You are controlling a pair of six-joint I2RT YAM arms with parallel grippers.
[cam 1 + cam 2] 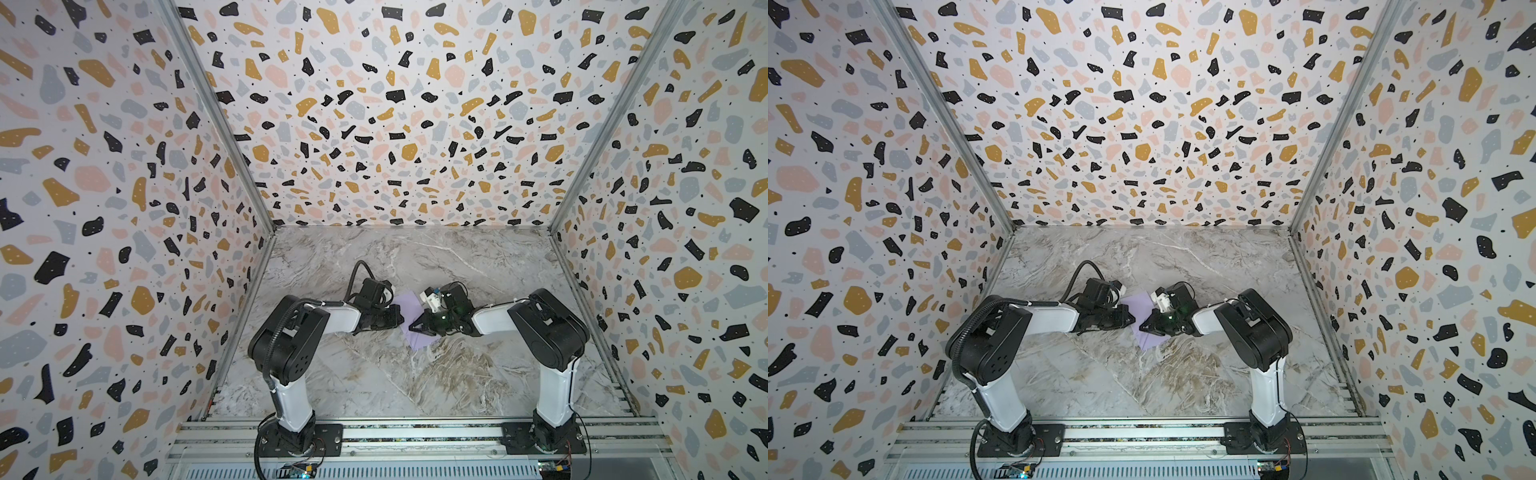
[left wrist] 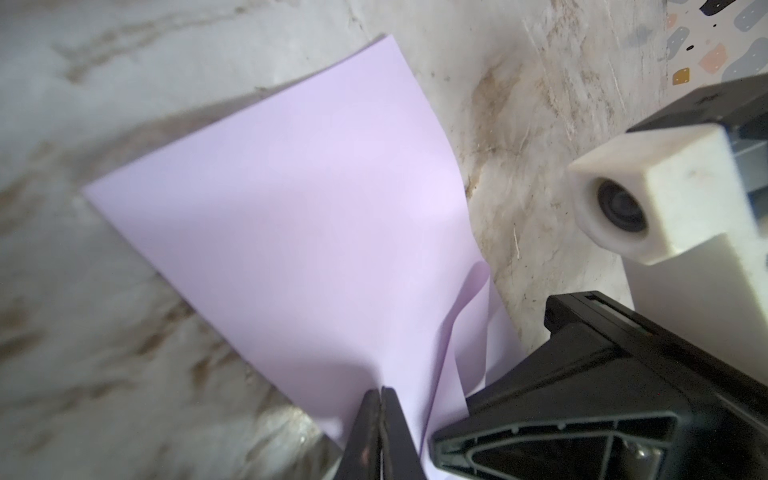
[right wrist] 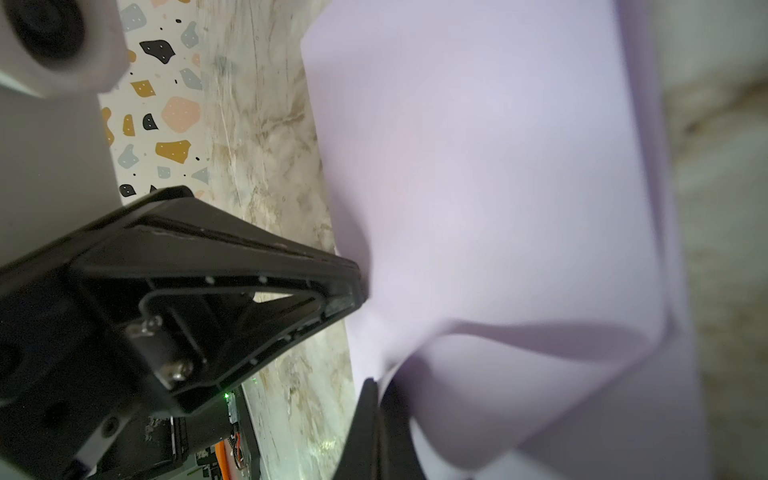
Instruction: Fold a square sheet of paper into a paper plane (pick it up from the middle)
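Marble tabletop [image 1: 374, 374], terrazzo-patterned walls [image 1: 104, 208], lilac paper [image 1: 409, 305] mid-table

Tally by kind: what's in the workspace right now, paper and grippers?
Paper: 1 (lilac)
Grippers: 2 (left gripper, right gripper, each shut on the paper)
Total: 3

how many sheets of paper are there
1. The sheet is at the middle of the table, curled, pinched by the left gripper and the right gripper. No other shows; one could lie beneath it.
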